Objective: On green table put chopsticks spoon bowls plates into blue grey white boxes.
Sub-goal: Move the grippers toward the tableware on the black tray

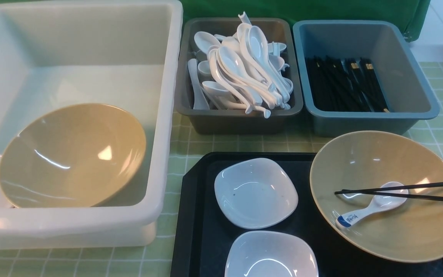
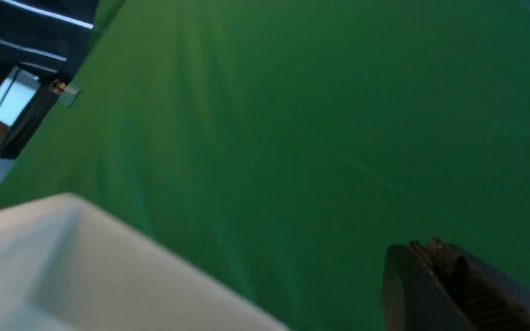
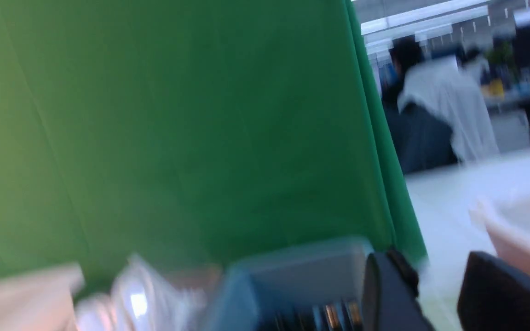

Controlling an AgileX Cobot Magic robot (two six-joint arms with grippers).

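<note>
"Chopsticks (image 1: 402,191) first, then. Where were they?"
"Across the tan bowl (image 1: 390,234) at the right end of the black tray (image 1: 198,215), lying over the spoon (image 1: 375,206). Their blue box (image 1: 363,119) stood just beyond the tray."
"And the pincers?"
"The left gripper (image 2: 430,250) was pressed together with nothing in it. The right gripper (image 3: 433,262) stood apart, holding nothing."
"What worried you?"
"Thin sticks lay loose on a glossy slope. A pinch catching only one could have rolled the other off, or knocked the spoon."

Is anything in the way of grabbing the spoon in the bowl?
Yes: the chopsticks lie across the scoop end of the spoon, inside the bowl. Its blue handle end is bare.
</note>
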